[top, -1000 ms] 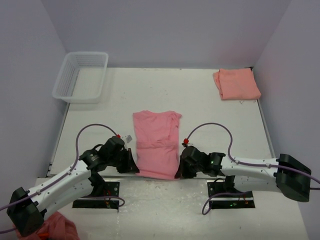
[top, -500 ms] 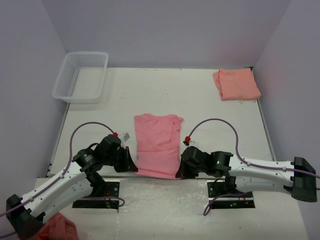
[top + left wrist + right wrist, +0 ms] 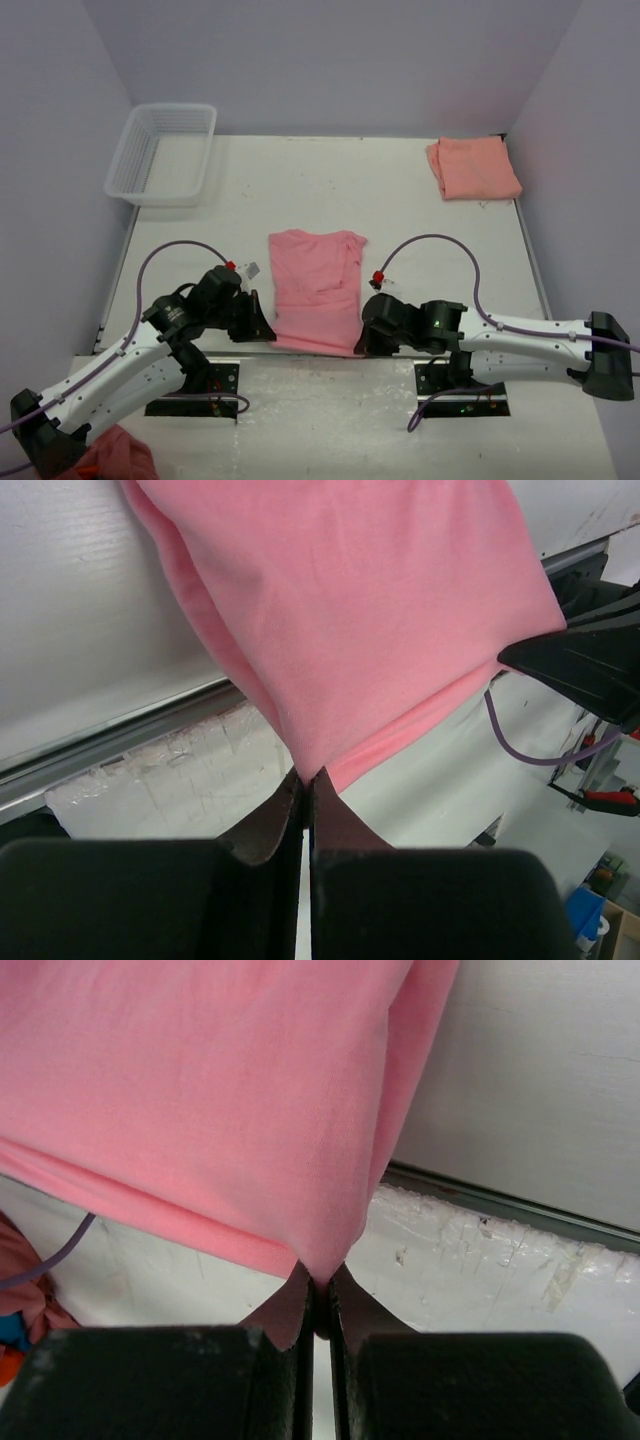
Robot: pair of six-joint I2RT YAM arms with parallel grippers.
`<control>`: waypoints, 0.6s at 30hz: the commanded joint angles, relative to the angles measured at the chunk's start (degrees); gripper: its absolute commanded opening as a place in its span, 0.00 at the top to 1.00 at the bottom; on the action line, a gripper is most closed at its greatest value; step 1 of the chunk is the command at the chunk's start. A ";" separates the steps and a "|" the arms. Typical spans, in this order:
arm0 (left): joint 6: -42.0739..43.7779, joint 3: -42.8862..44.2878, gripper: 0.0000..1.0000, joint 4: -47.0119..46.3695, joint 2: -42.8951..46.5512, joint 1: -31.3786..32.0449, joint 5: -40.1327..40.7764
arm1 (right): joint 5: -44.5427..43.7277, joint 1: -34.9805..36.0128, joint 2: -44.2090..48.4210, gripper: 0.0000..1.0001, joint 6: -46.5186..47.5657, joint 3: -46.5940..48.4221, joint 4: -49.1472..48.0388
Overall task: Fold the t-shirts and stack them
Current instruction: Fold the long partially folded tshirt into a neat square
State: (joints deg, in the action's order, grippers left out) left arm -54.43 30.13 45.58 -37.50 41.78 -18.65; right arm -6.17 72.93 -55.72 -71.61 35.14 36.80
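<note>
Even, soft overhead light, faint shadows; wrist views' near edges perhaps slightly blurred.

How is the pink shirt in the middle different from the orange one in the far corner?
The pink shirt is rosier; the orange shirt is a paler salmon. The pink shirt lies in the middle by the arms; the orange shirt sits at the far right corner. Both arms' jaws are shut on the pink shirt's near corners; nothing touches the orange shirt. Both are plain, without print, on the white table.
</note>
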 commanded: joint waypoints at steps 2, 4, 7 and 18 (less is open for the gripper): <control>1.96 3.44 1.00 3.55 -0.29 -0.21 3.45 | -5.77 0.38 -1.14 1.00 -0.37 3.35 12.15; 3.10 5.81 1.00 3.64 -1.96 -0.12 4.85 | -7.79 0.11 -2.54 1.00 0.86 6.51 13.91; 5.30 10.64 1.00 3.38 -7.22 -0.12 8.53 | -9.21 -2.25 -6.74 1.00 5.76 12.31 15.41; 15.84 35.23 1.00 -2.33 -29.46 -0.82 21.29 | -11.67 -21.05 -21.35 1.00 25.72 34.55 15.51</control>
State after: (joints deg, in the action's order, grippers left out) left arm -43.68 58.37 46.50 -62.89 41.63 -3.44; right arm -14.68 56.38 -74.43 -55.40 63.96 50.92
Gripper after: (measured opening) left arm 0.006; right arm 0.022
